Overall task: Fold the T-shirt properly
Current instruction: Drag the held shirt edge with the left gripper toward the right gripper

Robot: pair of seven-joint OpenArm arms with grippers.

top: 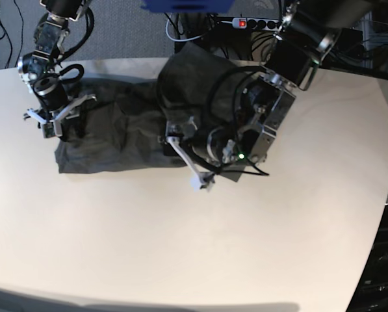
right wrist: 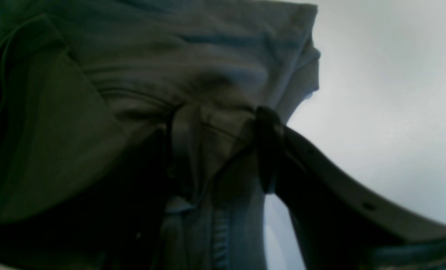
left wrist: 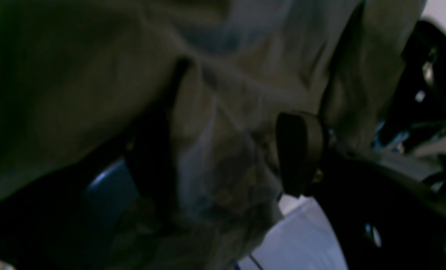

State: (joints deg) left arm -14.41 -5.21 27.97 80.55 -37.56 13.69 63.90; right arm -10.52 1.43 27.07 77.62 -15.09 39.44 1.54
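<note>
- Left wrist view: shirt (left wrist: 95, 93) fills most of frame, close to lens and blurred. Left hand (left wrist: 226, 150) fingers spread wide; dark finger (left wrist: 300, 153) at centre-right, 2nd finger (left wrist: 155, 150) at centre-left. Bunched fabric lies betw. the two and drapes over them. Fingers not pressed together; whether cloth is pinched cannot be told. Pale bench (left wrist: 302, 240) visible at bottom, below cloth.
- Right wrist view: right hand (right wrist: 223, 150) partly closed on a fold of shirt (right wrist: 151, 56). Fabric gathered betw. two dark fingers (right wrist: 268, 146), with creases running into the grip. Hem stitching visible on the strip hanging below. Rest of shirt spreads up and to the left. Pale blank backgnd at right.
- Base view: shirt (top: 116, 136) lies crumpled on far part of bench (top: 194, 247), left of centre. Right hand (top: 56, 120) at shirt's left end, pointing down onto the cloth. Left arm (top: 258, 123) reaches in from upper right; shirt's right part is lifted behind it. Left hand (top: 184, 153) at the near edge of that raised part, a white finger (top: 190, 170) sticking out past the cloth. Power strip (top: 245, 23) with red switch beyond far bench edge.
</note>
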